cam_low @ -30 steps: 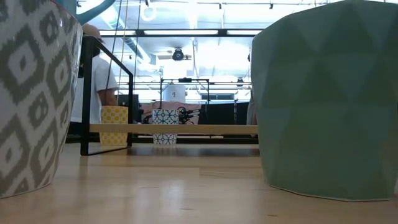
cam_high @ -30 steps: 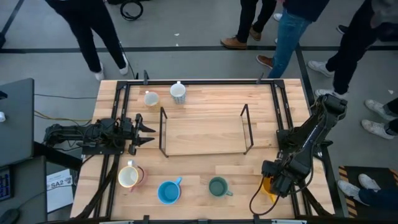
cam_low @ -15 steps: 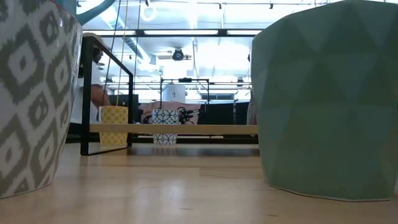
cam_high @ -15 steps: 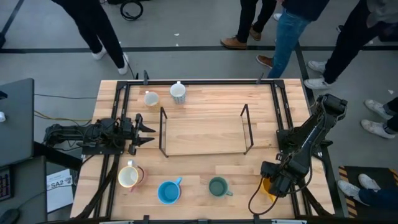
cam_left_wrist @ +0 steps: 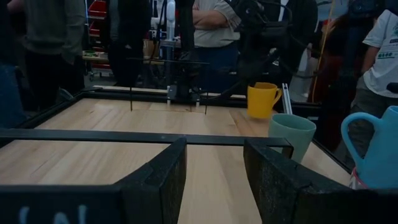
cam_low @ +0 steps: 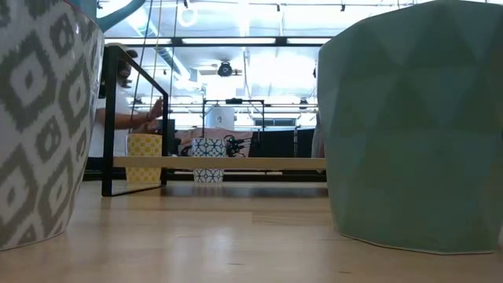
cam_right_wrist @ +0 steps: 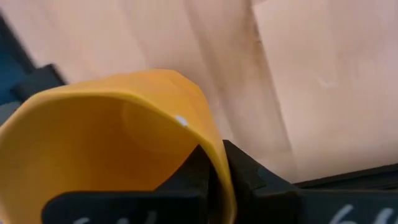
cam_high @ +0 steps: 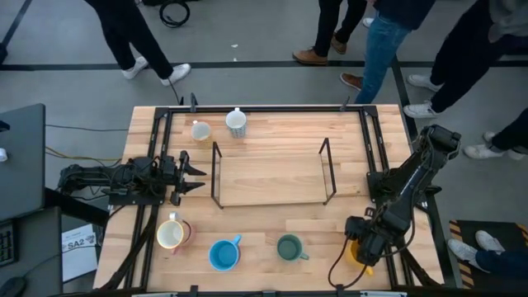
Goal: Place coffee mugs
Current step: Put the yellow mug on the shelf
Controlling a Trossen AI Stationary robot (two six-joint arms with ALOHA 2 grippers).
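Right hand [cam_high: 364, 252] at the near right corner of the counter [cam_high: 272, 140], fingers [cam_right_wrist: 249, 174] clenched on the rim of the orange mug [cam_right_wrist: 118, 143], one inside the wall and one outside. Left hand [cam_high: 195, 176] waits at the counter's left edge beside the black wire rack [cam_high: 217, 175], fingers spread and holding nothing. Other mugs: pink mug [cam_high: 171, 234], blue mug [cam_high: 223, 254] and green mug [cam_high: 289, 247] along the near edge; cream-yellow mug [cam_high: 200, 130] and patterned white mug [cam_high: 237, 123] at the far edge.
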